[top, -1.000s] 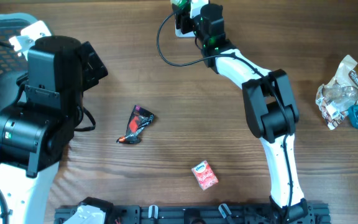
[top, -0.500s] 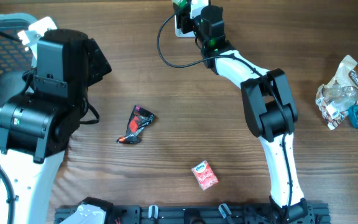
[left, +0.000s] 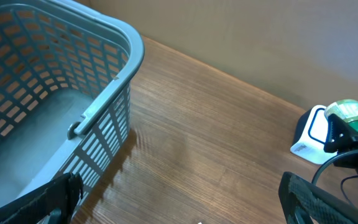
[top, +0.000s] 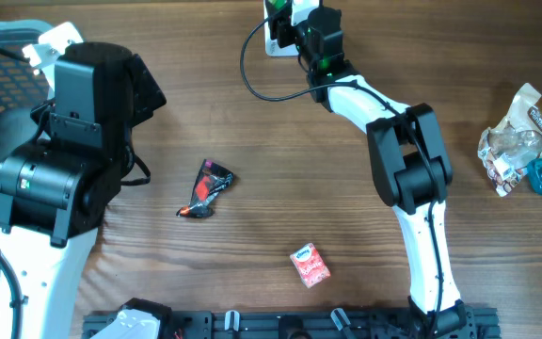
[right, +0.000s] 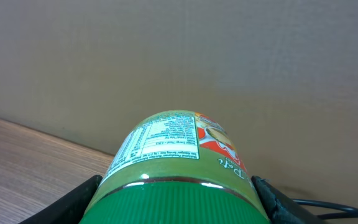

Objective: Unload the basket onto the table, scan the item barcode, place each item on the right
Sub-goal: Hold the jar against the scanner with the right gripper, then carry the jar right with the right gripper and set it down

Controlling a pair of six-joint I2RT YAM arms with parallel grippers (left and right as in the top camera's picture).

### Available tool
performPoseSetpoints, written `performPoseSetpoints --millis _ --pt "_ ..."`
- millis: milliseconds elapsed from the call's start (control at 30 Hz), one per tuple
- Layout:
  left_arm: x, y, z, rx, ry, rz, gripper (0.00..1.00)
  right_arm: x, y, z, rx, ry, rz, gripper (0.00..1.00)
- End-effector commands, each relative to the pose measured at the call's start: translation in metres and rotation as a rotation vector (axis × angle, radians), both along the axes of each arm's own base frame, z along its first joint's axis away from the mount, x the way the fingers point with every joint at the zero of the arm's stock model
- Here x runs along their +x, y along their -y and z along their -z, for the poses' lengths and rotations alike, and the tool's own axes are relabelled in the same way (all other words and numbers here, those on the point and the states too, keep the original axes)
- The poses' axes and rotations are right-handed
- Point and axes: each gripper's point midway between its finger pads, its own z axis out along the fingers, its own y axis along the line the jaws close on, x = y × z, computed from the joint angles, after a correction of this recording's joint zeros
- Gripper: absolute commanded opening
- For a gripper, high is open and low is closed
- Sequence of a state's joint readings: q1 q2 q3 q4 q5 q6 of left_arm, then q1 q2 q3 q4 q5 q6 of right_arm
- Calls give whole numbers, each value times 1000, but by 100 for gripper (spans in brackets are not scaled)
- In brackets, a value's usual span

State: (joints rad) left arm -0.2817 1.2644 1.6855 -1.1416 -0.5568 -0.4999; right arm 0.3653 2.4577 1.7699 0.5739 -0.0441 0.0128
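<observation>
The right gripper (right: 178, 202) clamped a green-lidded jar (right: 173, 149) close by the white barcode scanner (top: 276, 36), while the left gripper (left: 185, 205) gaped wide near the basket (left: 104, 106). With no barcode showing, a misaimed label could have spoiled the scan, or the smooth jar slipped.

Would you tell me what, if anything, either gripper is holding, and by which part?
The right gripper holds a jar across its green-lidded end; the left gripper is open and empty.

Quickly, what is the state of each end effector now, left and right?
Left end effector: open, holding nothing.
Right end effector: closed on the green-lidded jar.
</observation>
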Motion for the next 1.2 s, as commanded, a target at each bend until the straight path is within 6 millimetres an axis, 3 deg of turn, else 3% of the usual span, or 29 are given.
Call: performPoseSetpoints --millis 0,100,200,300,400,533,567,700,833,900,933,967,1067,1167 --pt "0 -5 -1 11 6 -22 100 4 1 -18 5 60 8 55" --pt "0 -4 -1 11 6 -21 100 -2 -1 -46 8 55 -11 55" --pt "0 -5 -1 11 6 -22 100 -12 4 -91 11 69 -2 55" --pt "-1 -5 0 13 0 -21 100 -28 22 -141 -22 61 58 54" --pt "-1 -5 0 13 -1 -21 100 -47 63 -176 -55 -2 195 54" --pt "11 5 9 20 -24 -2 100 -90 158 -188 8 -221 507 55" --pt "17 11 14 25 -37 11 100 -99 180 -182 30 -273 575 55" --pt "47 45 39 41 -82 77 100 -140 272 -107 159 -616 861 55" --pt "68 82 72 62 -149 149 100 -139 313 -47 268 -806 864 55" --pt "75 105 88 24 -186 216 100 -142 342 5 341 -918 982 55" --pt "78 126 102 -34 -221 286 100 -144 363 66 326 -1026 1045 57" --pt "78 139 109 -82 -244 335 100 -148 370 85 318 -1063 1064 57" --pt "78 153 121 -119 -283 380 100 -162 389 123 338 -1162 1089 56" --pt "79 162 136 -108 -320 394 100 -178 421 132 397 -1203 1140 55"
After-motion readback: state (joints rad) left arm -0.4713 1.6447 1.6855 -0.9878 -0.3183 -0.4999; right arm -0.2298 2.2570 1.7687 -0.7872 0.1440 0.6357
